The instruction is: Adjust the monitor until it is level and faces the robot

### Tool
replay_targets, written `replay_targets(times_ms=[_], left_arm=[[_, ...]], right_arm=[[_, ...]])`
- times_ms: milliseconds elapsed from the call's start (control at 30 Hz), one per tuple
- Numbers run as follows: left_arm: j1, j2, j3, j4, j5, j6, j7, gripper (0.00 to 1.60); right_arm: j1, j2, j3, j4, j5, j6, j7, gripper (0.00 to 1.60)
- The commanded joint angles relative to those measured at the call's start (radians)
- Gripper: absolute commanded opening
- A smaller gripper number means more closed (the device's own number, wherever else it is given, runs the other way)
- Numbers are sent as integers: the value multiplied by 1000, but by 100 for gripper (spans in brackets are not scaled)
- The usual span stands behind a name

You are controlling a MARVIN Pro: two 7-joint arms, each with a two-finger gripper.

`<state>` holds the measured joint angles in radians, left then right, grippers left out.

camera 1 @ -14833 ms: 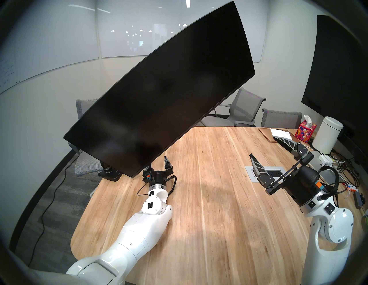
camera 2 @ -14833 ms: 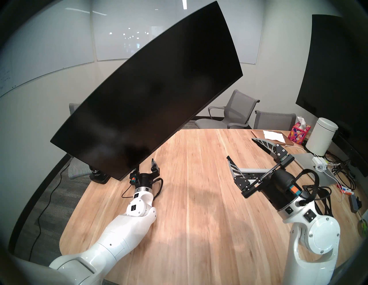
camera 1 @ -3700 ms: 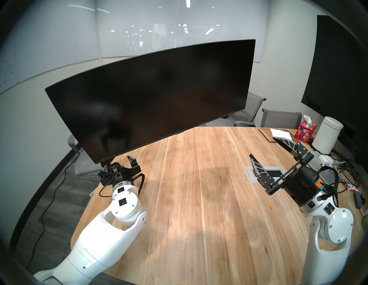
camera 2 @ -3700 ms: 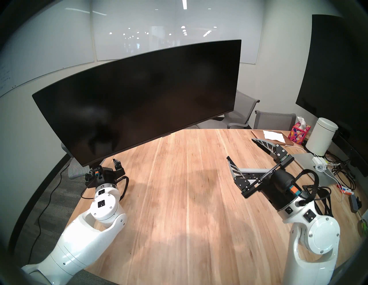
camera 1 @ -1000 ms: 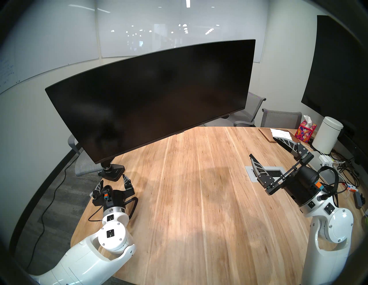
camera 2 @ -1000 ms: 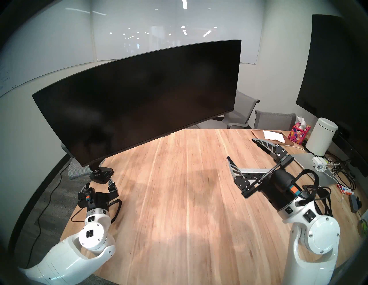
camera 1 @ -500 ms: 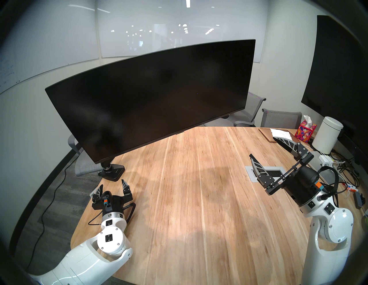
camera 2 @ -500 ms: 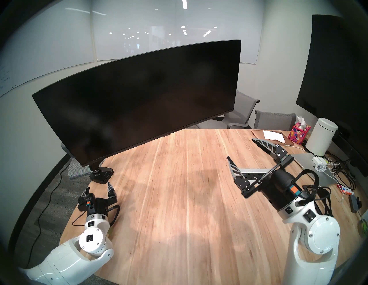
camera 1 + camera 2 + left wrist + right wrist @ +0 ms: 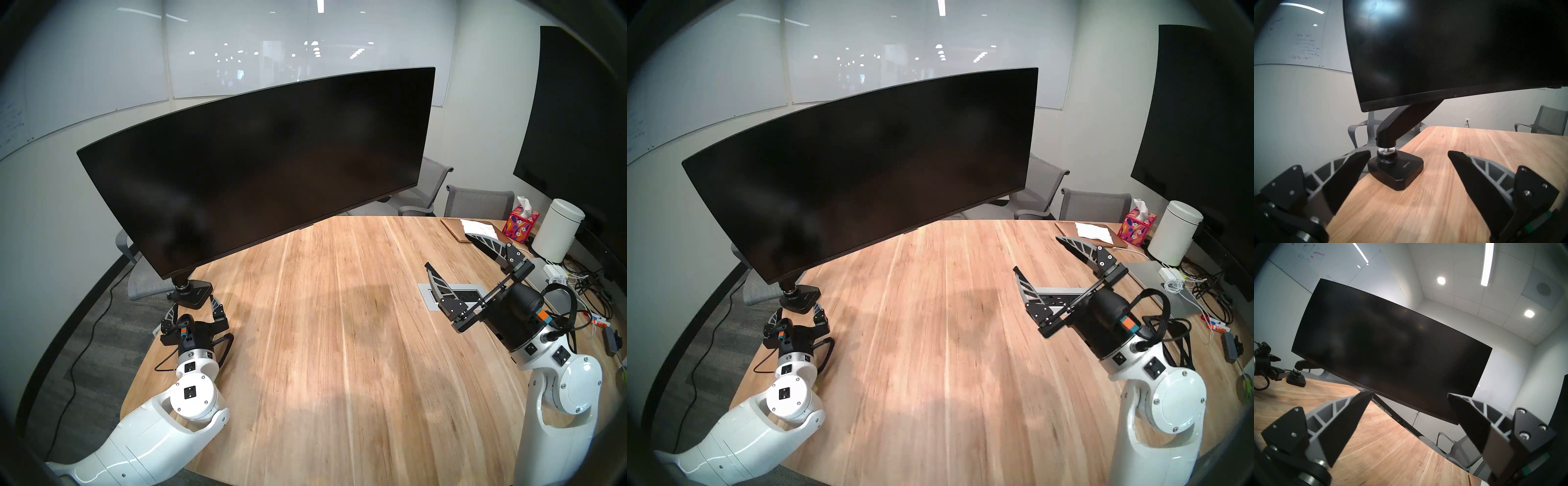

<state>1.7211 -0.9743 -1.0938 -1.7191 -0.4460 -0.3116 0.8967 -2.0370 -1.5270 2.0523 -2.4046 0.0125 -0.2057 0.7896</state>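
Observation:
The monitor [image 9: 264, 163] [image 9: 864, 166] is a wide curved black screen, unlit, held above the table's far left on a black arm with a clamp base [image 9: 194, 292] [image 9: 1396, 169]. In the head views its left end sits lower and nearer than its right end. My left gripper [image 9: 193, 302] [image 9: 1409, 152] is open and empty, low over the table just in front of the clamp base and below the screen's lower left corner. My right gripper [image 9: 448, 249] [image 9: 1410, 394] is open and empty, raised at the right and pointing at the monitor [image 9: 1390, 353].
The wooden table [image 9: 339, 356] has a power outlet panel [image 9: 451, 297] near my right gripper. A white canister [image 9: 558, 234], a tissue box [image 9: 520, 225], a notebook and tangled cables [image 9: 576, 285] lie far right. A large wall screen [image 9: 576, 118] hangs right; grey chairs [image 9: 478, 202] stand behind.
The monitor, steeply tilted at first, has stood unchanged for several seconds. My left gripper backed out from under its corner, then edged forward to the clamp base. The right arm is still.

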Motion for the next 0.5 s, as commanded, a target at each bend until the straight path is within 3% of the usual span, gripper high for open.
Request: replay_targets(times_ms=[0, 467], left_arm=[[-38, -11, -4, 14, -2, 5, -9, 160], [-115, -30, -20, 80, -32, 34, -47, 160]], right_arm=[[2, 2, 1, -17, 6, -1, 3, 160], [2, 2, 0, -17, 5, -1, 2, 160]])
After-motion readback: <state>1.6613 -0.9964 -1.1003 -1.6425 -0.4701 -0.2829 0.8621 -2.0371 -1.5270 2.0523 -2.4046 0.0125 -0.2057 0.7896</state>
